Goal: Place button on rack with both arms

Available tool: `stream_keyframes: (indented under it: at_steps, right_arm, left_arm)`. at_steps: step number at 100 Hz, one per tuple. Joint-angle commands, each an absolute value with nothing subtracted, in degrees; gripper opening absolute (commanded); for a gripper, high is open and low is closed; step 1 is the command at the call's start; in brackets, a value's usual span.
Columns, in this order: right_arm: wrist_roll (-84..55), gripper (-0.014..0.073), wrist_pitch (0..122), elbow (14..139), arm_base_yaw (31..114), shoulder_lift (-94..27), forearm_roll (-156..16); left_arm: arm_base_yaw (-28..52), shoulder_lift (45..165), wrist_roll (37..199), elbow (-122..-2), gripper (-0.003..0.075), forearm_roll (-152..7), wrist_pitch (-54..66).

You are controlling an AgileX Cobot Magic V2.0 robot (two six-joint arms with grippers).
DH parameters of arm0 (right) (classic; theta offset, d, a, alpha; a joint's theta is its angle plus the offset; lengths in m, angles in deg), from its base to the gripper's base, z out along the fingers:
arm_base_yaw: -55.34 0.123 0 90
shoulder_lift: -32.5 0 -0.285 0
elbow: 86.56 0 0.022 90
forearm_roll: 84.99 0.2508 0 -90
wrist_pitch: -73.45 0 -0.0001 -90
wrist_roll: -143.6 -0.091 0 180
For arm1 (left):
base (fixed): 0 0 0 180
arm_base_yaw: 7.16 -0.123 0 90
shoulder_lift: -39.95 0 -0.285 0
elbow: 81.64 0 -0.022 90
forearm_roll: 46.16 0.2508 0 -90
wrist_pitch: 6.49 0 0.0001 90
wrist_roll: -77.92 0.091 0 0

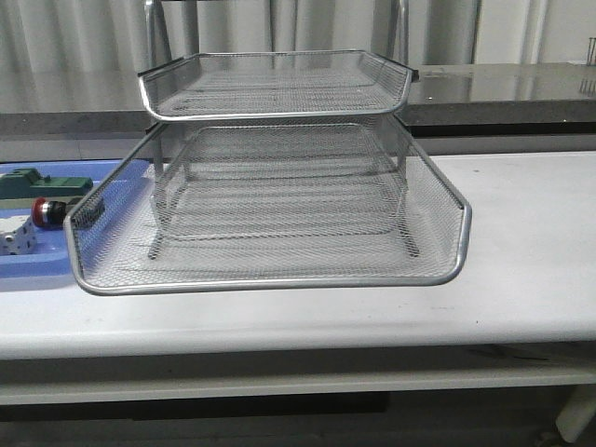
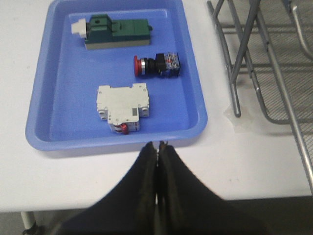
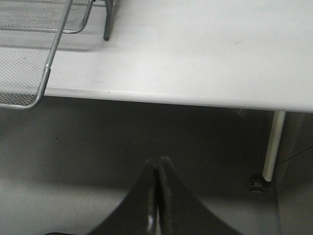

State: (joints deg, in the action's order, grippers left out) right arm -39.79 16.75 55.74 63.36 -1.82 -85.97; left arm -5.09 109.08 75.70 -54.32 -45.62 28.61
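Now we have the left gripper [image 2: 158, 147] with its fingers pressed flat together, nothing between them, poised over the near edge of the white table [image 2: 254, 161], just short of the blue tray [image 2: 58, 73]. Ahead of our fingertips, inside that tray, lies the white breaker [image 2: 123, 106] with its little red tab, closest to us. Just beyond it and a touch toward the rack side sits the button [image 2: 156, 65], lying on its side, red cap pointing away from the rack [image 1: 279, 205], black rear block toward it. Farthest from the gripper lies the green block [image 2: 115, 32]. Nothing in the tray is touching the gripper.

Over on the other side, our right gripper [image 3: 157, 164] is likewise closed tight and empty, hanging off the table's front edge with the floor beneath it; the rack's lower tray corner shows up ahead and to one side.

From the front, the rack's lowest tray is pulled well forward, its mesh bare.
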Motion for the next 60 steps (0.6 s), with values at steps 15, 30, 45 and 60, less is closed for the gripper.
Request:
stream_keyframes:
  at_steps: [15,30,45,60]
  right_arm:
    - [-39.7,-0.0067,20.0,57.5,63.3,-2.2,-86.4]
    - [-39.7,-0.0067,20.0,57.5,63.3,-2.2,-86.4]
    - [-39.7,-0.0067,20.0,57.5,63.3,-2.2,-86.4]
    - [-39.7,-0.0067,20.0,57.5,63.3,-2.2,-86.4]
  left_arm:
    - [-5.3,113.3,77.9,-62.2,-0.0021,-45.8,33.9]
    - [-5.3,113.9,80.9,-62.6,-0.002,-45.8,35.1]
    - [-5.3,113.9,83.9,-62.6,0.0009,-45.8,36.5]
    - [-5.3,113.9,84.0,-62.6,0.0268,-45.7,36.7]
